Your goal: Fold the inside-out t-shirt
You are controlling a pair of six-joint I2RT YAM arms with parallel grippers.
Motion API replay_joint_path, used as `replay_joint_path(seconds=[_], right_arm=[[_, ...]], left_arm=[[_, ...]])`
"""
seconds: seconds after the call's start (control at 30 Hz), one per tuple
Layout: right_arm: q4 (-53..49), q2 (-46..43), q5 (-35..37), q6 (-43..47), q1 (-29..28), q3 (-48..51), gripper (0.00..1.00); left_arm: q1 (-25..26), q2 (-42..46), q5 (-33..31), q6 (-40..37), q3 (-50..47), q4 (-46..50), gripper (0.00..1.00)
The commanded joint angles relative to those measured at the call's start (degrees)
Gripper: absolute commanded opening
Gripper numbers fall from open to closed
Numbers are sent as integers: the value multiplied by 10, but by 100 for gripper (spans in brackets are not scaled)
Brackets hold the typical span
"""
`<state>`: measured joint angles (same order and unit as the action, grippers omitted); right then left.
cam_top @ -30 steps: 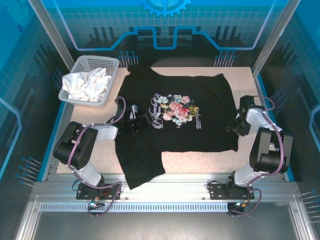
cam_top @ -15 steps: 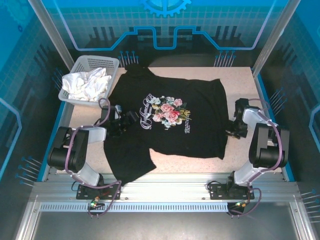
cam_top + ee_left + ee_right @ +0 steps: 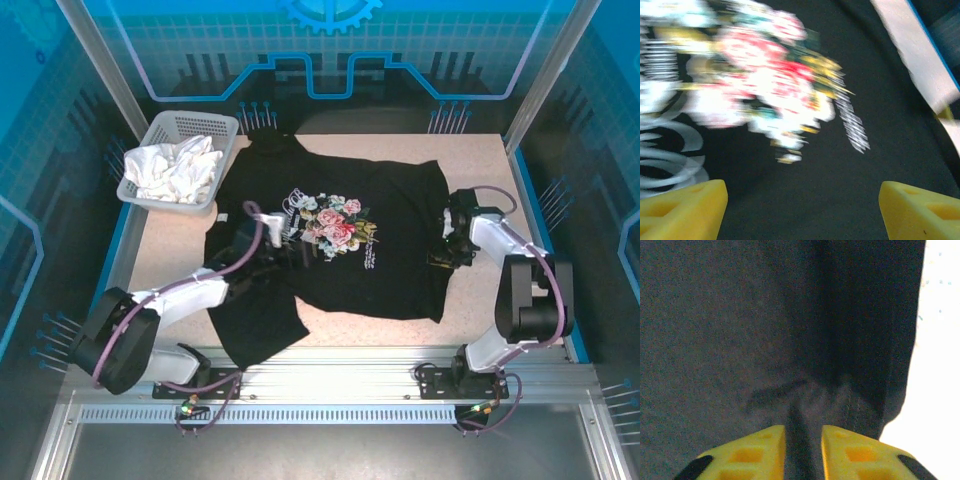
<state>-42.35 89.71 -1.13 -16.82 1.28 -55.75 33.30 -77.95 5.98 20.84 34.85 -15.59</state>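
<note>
Inside-out t-shirt (image 3: 400, 265) lies spread flat mid-table, floral print up, with a dark flap trailing toward the near left edge. Left gripper (image 3: 800, 200) hovers over the cloth at the left side of the print, jaws wide apart with nothing between them. Right gripper (image 3: 802, 440) sits at the shirt's right edge, jaws almost together over the black fabric; pale table (image 3: 500, 170) shows just right of it.
</note>
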Motion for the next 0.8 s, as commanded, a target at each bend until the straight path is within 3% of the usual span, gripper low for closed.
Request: replay_joint_path(seconds=[0.0, 0.13, 0.3, 0.63, 0.77], right_arm=[[23, -31, -36, -24, 13, 19, 31], [48, -46, -72, -37, 25, 31, 34], [57, -89, -108, -47, 48, 69, 36], [45, -171, -105, -80, 58, 121, 38], [37, -192, -113, -91, 58, 136, 38]], left_arm=[[121, -52, -4, -208, 47, -30, 78], [234, -177, 26, -333, 127, -22, 72], [291, -291, 15, -399, 214, -14, 70], [310, -405, -10, -434, 280, -56, 54], [310, -424, -35, -428, 297, -67, 41]])
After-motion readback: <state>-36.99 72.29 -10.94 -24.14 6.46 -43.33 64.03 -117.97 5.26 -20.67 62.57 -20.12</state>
